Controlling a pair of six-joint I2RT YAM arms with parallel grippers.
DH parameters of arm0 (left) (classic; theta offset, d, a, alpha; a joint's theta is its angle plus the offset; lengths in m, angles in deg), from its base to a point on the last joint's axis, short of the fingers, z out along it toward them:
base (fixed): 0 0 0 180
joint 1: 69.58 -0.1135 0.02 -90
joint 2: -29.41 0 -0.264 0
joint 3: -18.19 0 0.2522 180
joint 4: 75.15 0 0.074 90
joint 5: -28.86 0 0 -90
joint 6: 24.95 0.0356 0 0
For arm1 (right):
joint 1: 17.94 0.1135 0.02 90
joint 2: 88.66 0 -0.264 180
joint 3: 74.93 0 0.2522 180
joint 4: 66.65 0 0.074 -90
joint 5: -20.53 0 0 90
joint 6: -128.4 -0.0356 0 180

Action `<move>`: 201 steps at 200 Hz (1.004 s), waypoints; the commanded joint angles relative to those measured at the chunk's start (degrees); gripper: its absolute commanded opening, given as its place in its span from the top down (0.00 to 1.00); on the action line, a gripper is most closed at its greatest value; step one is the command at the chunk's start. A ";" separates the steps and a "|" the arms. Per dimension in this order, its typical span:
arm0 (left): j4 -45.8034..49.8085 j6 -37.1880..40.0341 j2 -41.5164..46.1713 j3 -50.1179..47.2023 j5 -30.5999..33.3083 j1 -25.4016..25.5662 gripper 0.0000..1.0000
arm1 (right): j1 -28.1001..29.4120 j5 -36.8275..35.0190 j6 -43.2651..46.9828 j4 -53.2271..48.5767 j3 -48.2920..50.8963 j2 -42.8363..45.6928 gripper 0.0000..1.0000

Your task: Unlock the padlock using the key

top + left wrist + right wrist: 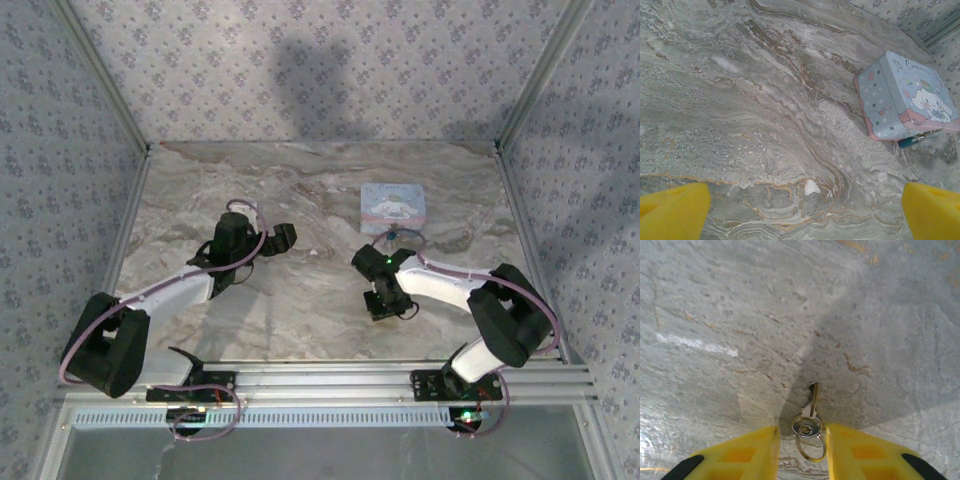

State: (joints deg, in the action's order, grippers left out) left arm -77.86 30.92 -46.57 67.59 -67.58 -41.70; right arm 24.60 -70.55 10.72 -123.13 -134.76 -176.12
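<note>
We note right gripper (801,440) closing on key (812,399) at bow, blade forward; padlock (393,236) beyond it, by cartoon tin (393,207). Left gripper (805,210) wide, farther.

Script word "Cinnamon…" partly legible on lid of cartoon-printed tin (910,95), rest too blurred

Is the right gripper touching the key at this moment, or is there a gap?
Cannot tell. In the right wrist view the key and its rings hang between the right gripper's yellow fingers, but no contact or gap shows plainly.
</note>
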 commanded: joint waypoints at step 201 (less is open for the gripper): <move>2.26 -5.26 4.09 1.62 -6.61 0.06 0.02 | -2.02 -6.41 1.91 18.17 8.51 16.00 1.00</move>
State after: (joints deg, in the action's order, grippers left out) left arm -75.92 29.08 -44.85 67.59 -69.74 -41.70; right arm 23.18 -73.19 9.37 -113.27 -127.09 -164.78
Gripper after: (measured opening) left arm 0.980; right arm 0.039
